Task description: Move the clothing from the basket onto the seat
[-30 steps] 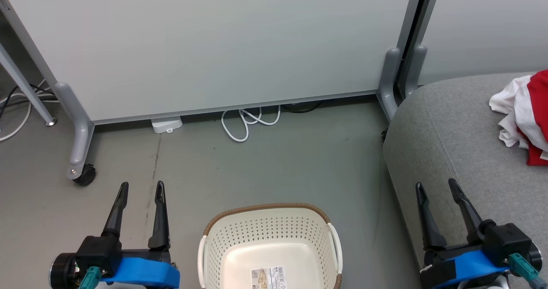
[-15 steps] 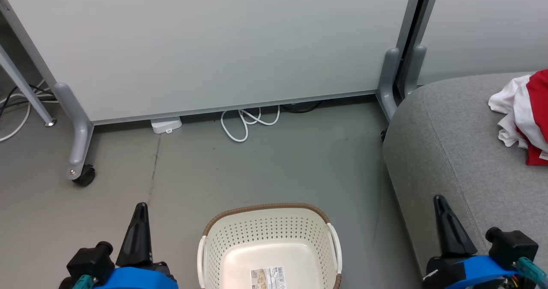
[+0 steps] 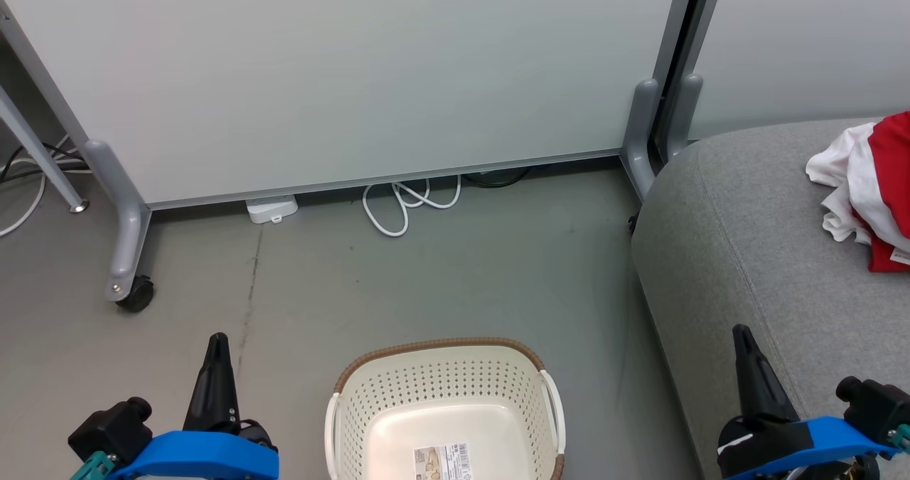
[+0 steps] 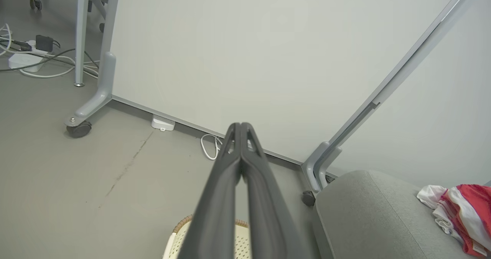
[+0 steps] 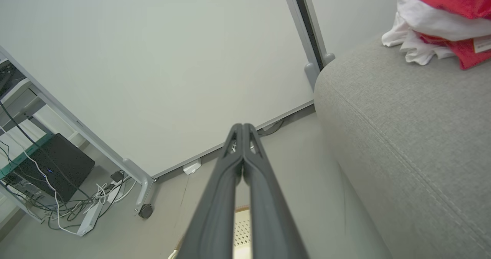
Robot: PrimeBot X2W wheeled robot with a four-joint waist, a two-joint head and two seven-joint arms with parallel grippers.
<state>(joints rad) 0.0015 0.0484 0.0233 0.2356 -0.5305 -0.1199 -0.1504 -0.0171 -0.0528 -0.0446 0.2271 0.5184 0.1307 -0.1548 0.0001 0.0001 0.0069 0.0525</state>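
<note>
The cream basket [image 3: 441,387] with its brown rim stands on the floor at the bottom centre, holding nothing but a barcode sticker [image 3: 442,461]. Red and white clothing [image 3: 864,188] lies bunched on the grey seat [image 3: 746,252] at the right edge; it also shows as the clothing [image 4: 458,213] in the left wrist view and the clothing [image 5: 441,21] in the right wrist view. My left gripper [image 3: 216,345] is shut, empty, left of the basket. My right gripper [image 3: 743,338] is shut and empty over the seat's front. Both wrist views show fingers [image 4: 230,174] and fingers [image 5: 234,174] pressed together.
A grey partition on castor feet [image 3: 135,291] stands behind the basket. White cable loops [image 3: 405,206] and a white adapter [image 3: 271,208] lie along its base. More cables and a black box [image 5: 53,167] sit at the far left. Bare grey floor lies between basket and partition.
Both grippers went from open to shut and dropped lower in the head view. The camera shifted slightly. Basket and clothing stayed put.
</note>
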